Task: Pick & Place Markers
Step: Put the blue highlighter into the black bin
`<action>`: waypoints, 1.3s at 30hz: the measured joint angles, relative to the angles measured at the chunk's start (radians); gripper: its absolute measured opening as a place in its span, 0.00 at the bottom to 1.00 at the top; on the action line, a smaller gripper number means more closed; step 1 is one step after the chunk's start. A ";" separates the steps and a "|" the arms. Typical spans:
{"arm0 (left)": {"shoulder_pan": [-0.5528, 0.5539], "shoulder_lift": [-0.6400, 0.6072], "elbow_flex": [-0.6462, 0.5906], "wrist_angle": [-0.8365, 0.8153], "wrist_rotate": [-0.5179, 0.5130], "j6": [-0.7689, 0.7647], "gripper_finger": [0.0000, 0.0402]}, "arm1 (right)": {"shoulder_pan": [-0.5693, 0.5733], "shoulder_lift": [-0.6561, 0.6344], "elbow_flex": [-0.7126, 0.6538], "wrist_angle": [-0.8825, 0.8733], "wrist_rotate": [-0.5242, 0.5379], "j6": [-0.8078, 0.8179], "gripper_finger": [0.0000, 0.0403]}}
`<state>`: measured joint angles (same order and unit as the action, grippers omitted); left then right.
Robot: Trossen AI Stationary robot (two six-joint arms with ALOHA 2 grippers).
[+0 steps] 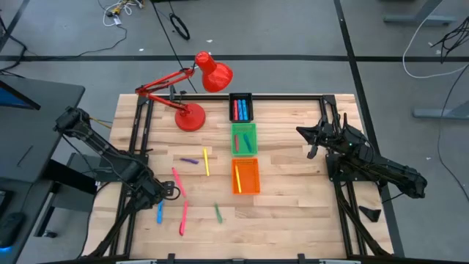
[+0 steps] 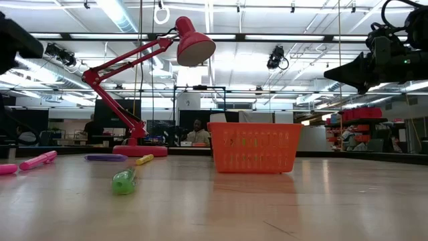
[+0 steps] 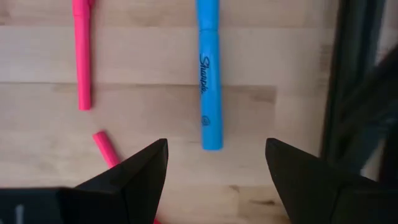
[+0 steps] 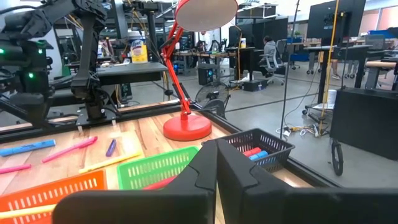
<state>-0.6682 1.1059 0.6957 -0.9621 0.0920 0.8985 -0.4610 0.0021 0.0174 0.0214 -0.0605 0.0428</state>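
- Left gripper (image 3: 216,163) is hanging wide open and empty over my blue plastic marker (image 3: 209,71) on the wooden table (image 1: 293,198).
- Black mesh tray (image 1: 241,108) is holding red and blue markers; I'm seeing a yellow one in the orange tray (image 1: 246,176).
- Right gripper (image 4: 216,163) is waiting closed.

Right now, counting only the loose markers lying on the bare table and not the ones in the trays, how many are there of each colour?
Pink markers: 2
Blue marker: 1
Purple marker: 1
Yellow marker: 1
Green marker: 1
Total: 6
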 joint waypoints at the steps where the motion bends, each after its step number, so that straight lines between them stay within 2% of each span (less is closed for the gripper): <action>1: 0.000 0.005 -0.011 0.021 0.000 0.000 0.69 | 0.000 0.000 0.000 0.000 0.000 0.000 0.03; 14: -0.004 0.151 -0.098 0.195 0.037 -0.024 0.69 | 0.000 0.000 0.000 0.000 0.000 0.000 0.03; 30: -0.003 0.269 -0.099 0.321 0.037 -0.024 0.68 | 0.000 0.000 0.000 0.000 0.000 0.000 0.03; 34: -0.003 0.271 -0.099 0.326 0.037 -0.024 0.58 | 0.000 0.000 0.000 0.000 0.000 0.000 0.03; 39: -0.003 0.271 -0.099 0.325 0.037 -0.026 0.34 | 0.000 0.000 0.000 0.000 0.000 0.000 0.03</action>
<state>-0.6716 1.3766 0.5968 -0.6366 0.1291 0.8722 -0.4612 0.0022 0.0174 0.0216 -0.0606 0.0428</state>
